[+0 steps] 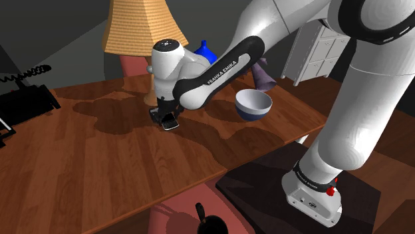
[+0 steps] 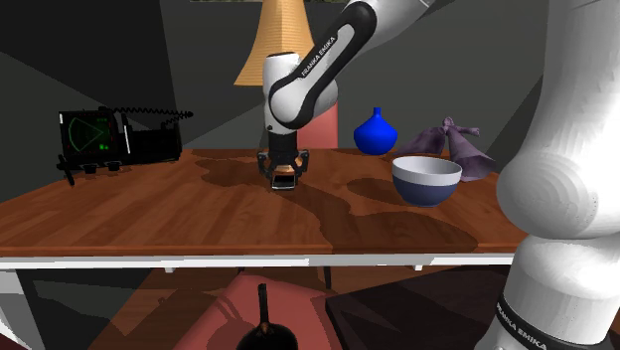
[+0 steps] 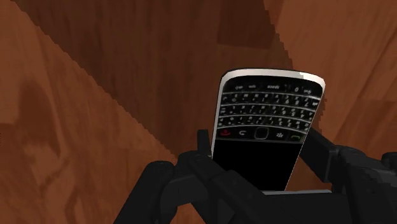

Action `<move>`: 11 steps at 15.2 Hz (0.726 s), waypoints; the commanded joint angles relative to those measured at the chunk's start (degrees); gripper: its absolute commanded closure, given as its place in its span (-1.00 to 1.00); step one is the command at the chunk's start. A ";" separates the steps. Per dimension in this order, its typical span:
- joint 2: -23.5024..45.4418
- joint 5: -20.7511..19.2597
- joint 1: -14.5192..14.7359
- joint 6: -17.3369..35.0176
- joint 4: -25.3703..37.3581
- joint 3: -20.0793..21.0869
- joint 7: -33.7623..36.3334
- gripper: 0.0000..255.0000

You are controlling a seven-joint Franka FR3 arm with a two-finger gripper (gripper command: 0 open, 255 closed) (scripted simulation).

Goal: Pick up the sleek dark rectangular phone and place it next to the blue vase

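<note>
Biggest thing here is the wooden table (image 1: 100, 173), with the white arm (image 1: 372, 100) coming off its dark stand (image 1: 266, 193) and bending down over the middle of the top. A lamp (image 1: 143, 26) with a ribbed orange shade stands at the far edge behind the arm. A black boxy gadget (image 2: 119, 139) with a coiled cord sits at the end of the table on the second exterior view's left.

Containers: there's a bowl (image 2: 426, 179), blue outside and plain white inside, and that smooth white inner wall is all I can see in it. A crumpled purple cloth (image 2: 452, 144) lies just behind it. The blue vase (image 2: 376, 132) is round with a narrow neck, back near the far edge, and I can't see into it.

The black gripper (image 3: 261, 149) points down at the wood, well apart from the vase and the bowl. Its fingers (image 3: 321, 153) are pinching the phone (image 3: 264, 127) by its two long edges, down at the screen half. The phone is dark with a light rim and faces the wrist camera. Its long axis runs straight out from the hand, keypad end farthest from the fingers. It sits low over the table under the gripper, and I can't tell if it's touching the wood or just above it.
</note>
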 commanded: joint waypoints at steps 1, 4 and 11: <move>-0.97 1.08 -0.21 -1.18 0.37 0.33 -0.86 1.00; -2.49 2.71 -0.50 -3.05 1.05 0.75 -2.19 1.00; -5.66 5.99 -0.92 -7.61 3.12 1.35 -4.93 1.00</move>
